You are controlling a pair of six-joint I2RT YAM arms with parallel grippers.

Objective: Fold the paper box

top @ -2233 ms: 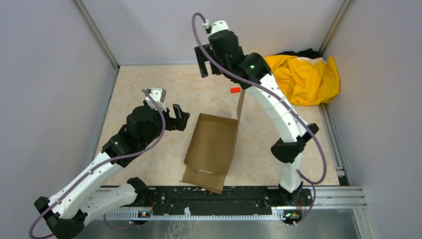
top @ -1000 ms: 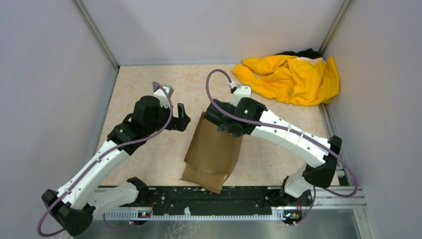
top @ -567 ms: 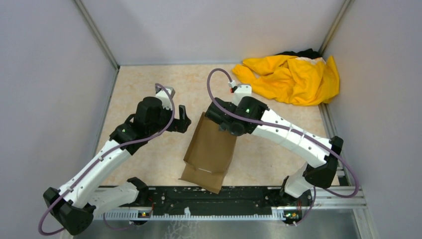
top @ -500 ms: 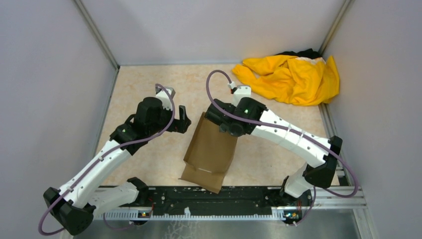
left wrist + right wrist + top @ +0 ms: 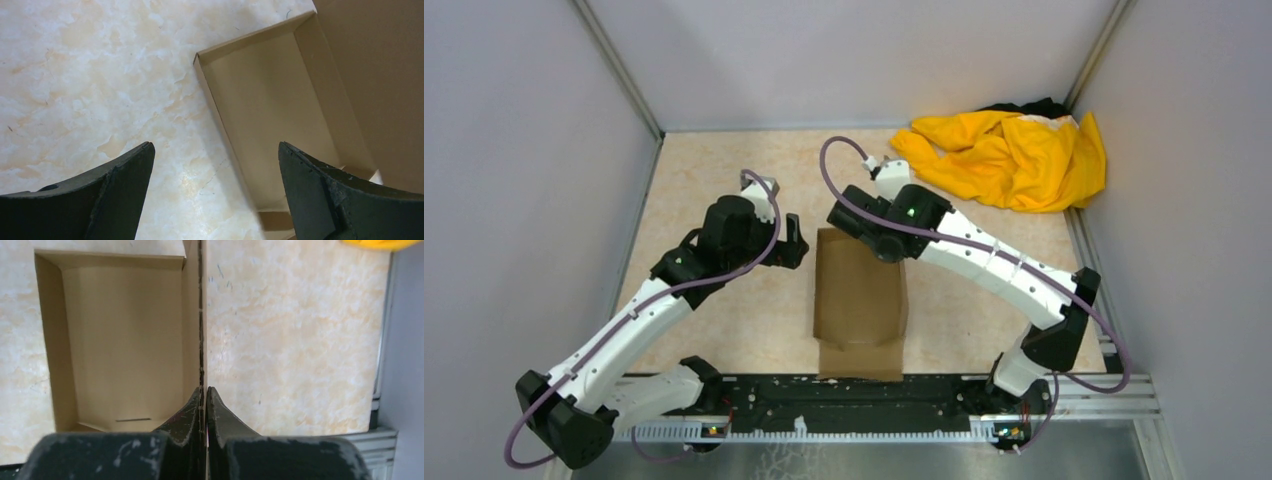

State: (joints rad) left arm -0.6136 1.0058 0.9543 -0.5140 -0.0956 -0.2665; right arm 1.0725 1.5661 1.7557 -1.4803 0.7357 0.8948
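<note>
Between my two arms, on the marbled tabletop [image 5: 714,190], lies the paper box [image 5: 859,300]: a shallow brown cardboard tray, open side up, with a flap jutting from its near end. A thin slit shows low in the near wall on my right wrist view.

Right claw [image 5: 204,390] first: it's at the box's far right corner, fingers pressed together and pinching a thin cardboard panel that stands upright along the box's right side. From my wrist I see that panel edge-on, running straight away from the fingertips, with the tray's inside to one side of it and bare tabletop to the other.

Left claw [image 5: 215,150] now: fingers spread wide, gripping nothing, hovering high above the table by the box's far left corner. From its wrist I see one finger against the tabletop beside the box, the other against the tray's floor.

Beyond the box, off to its far right, a yellow garment [image 5: 1014,155] sits crumpled, well apart from the cardboard.
</note>
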